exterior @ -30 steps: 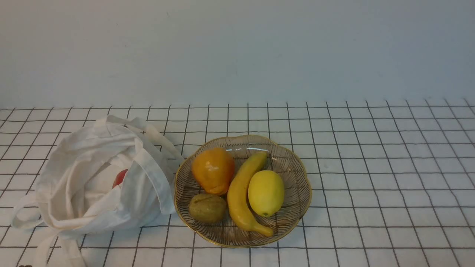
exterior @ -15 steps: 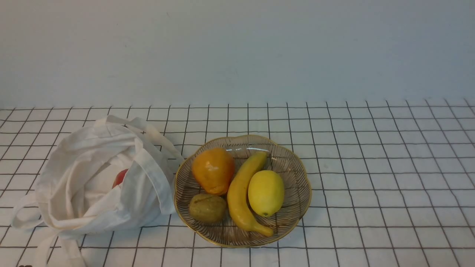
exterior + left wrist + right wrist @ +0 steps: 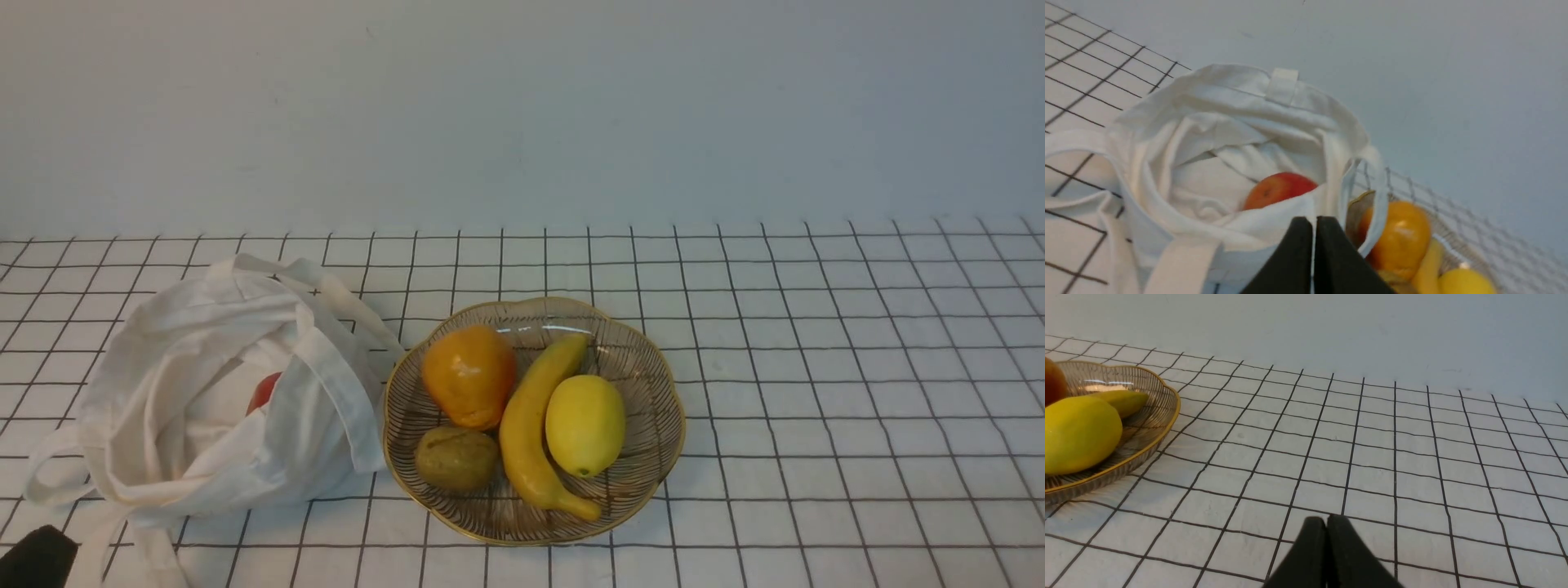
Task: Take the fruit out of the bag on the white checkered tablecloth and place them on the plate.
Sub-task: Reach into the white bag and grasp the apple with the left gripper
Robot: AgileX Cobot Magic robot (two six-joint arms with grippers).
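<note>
A red apple (image 3: 264,391) lies inside the off-white cloth bag (image 3: 204,392) on the white checkered tablecloth (image 3: 816,367), mostly covered by cloth. In the left wrist view the apple (image 3: 1278,190) shows through the bag's (image 3: 1229,122) open mouth. My left gripper (image 3: 1314,222) is shut and empty, hovering just short of the bag's near rim; its black tip (image 3: 37,559) enters the front view's bottom left corner. The ribbed glass plate (image 3: 645,359) with a gold rim sits right of the bag. My right gripper (image 3: 1327,520) is shut and empty over bare cloth, right of the plate (image 3: 1155,416).
The plate holds an orange pear-shaped fruit (image 3: 469,376), a banana (image 3: 531,425), a lemon (image 3: 584,425) and a brownish kiwi (image 3: 455,457). The bag's strap handles (image 3: 57,482) trail toward the front edge. A plain grey wall stands behind the table.
My left gripper's black tip has come into the front view at the bottom left corner. Bag, apple and plate have not moved.
</note>
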